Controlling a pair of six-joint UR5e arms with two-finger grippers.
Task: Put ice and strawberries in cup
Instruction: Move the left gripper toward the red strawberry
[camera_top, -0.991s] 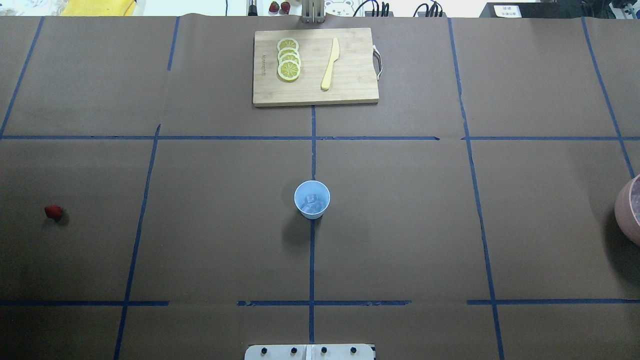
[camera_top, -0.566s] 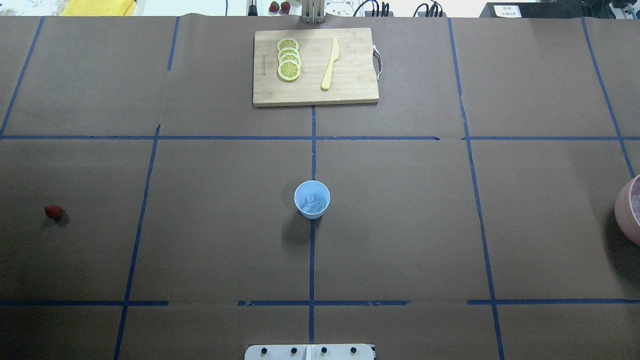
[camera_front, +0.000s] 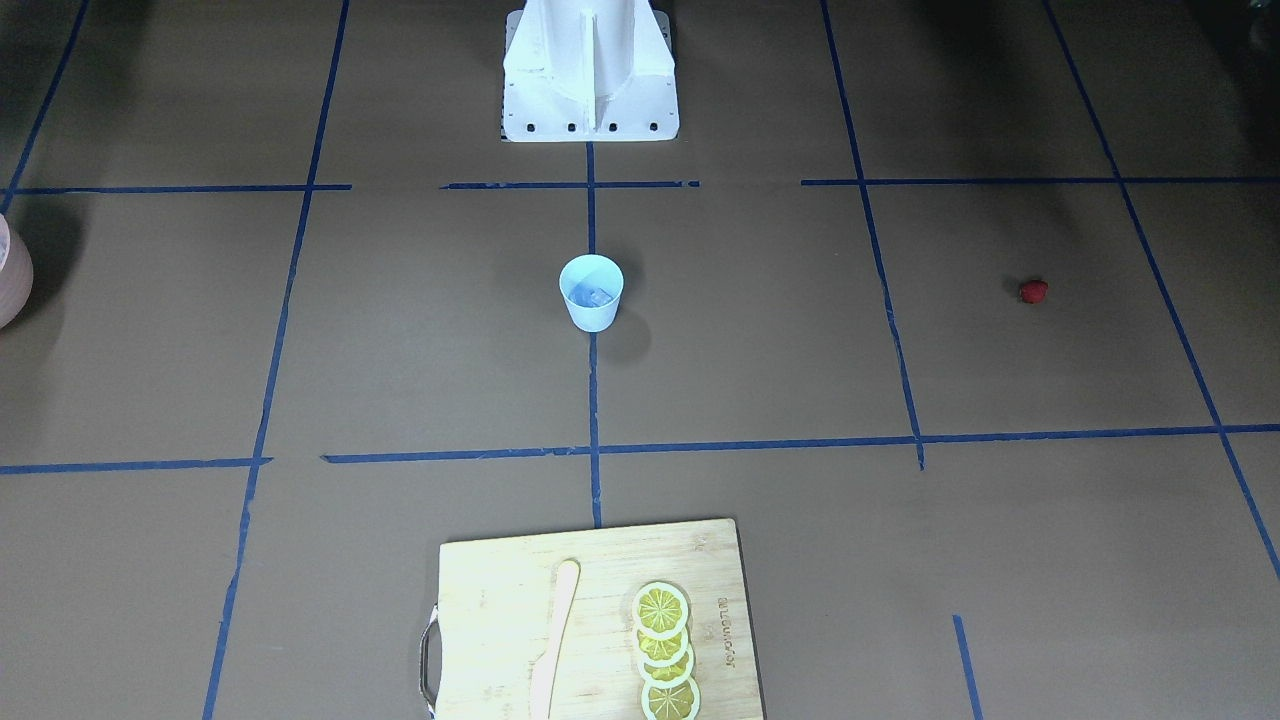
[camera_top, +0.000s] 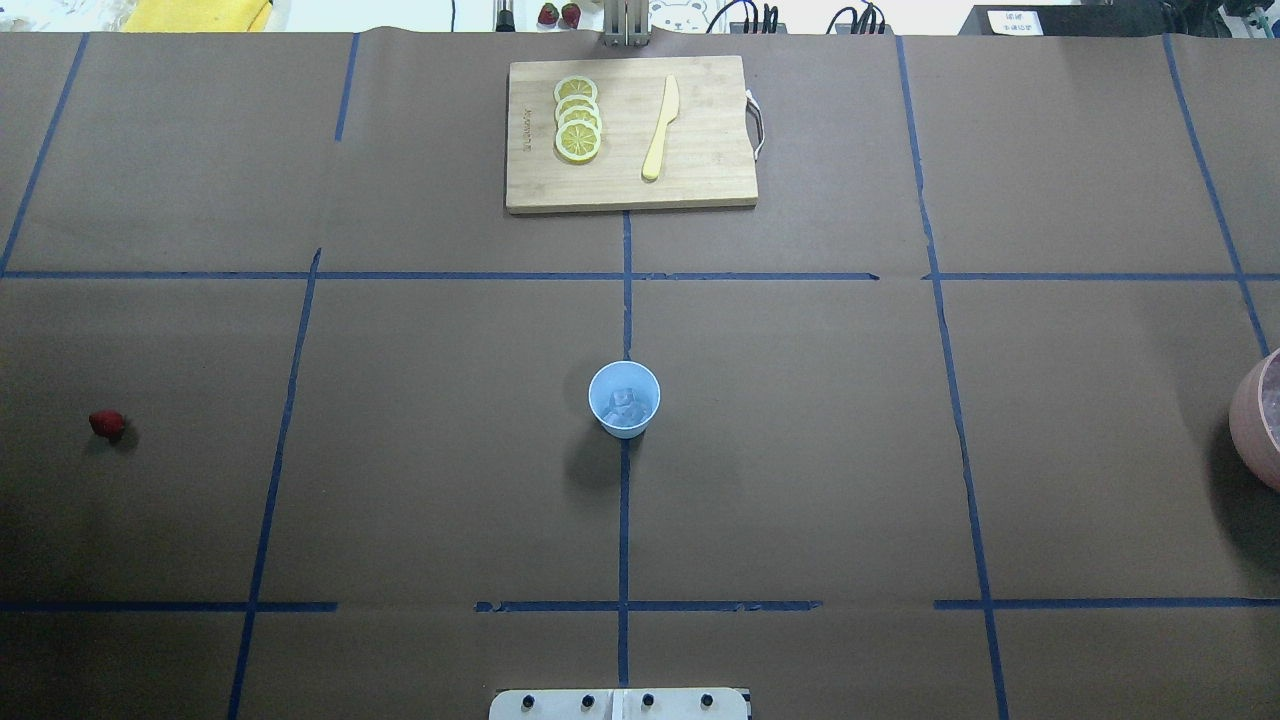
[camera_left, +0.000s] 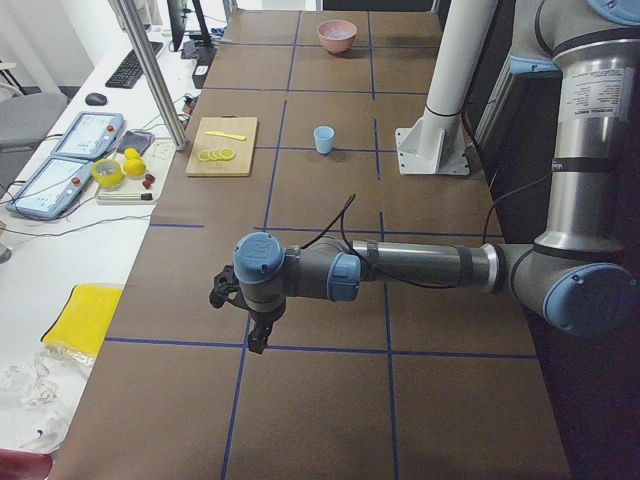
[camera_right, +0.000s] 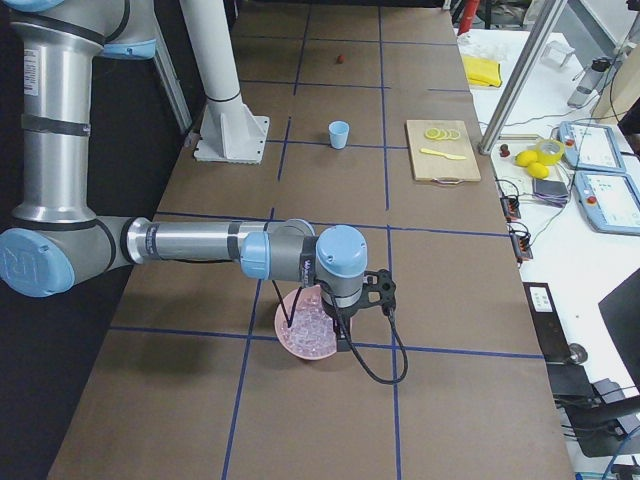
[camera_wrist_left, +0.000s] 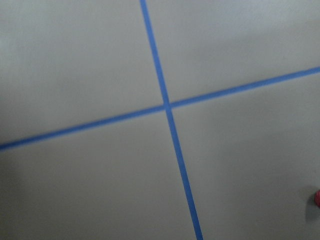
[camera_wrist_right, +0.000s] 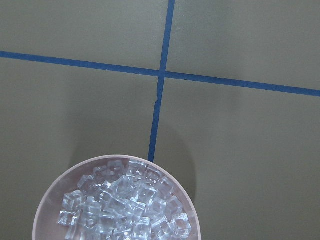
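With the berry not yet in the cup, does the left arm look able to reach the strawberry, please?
Probably yes: the strawberry lies on that arm's side, nothing near it, and its red edge shows in the left wrist view.

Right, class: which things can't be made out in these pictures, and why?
Left gripper: exterior left view only, too small to tell open or shut.
Right gripper: exterior right view only, likewise.
Strawberry: left wrist view, cut by right edge, blurred.
Pink bowl: overhead view, cut by right edge.
Ice in cup: overhead view, too small to count.
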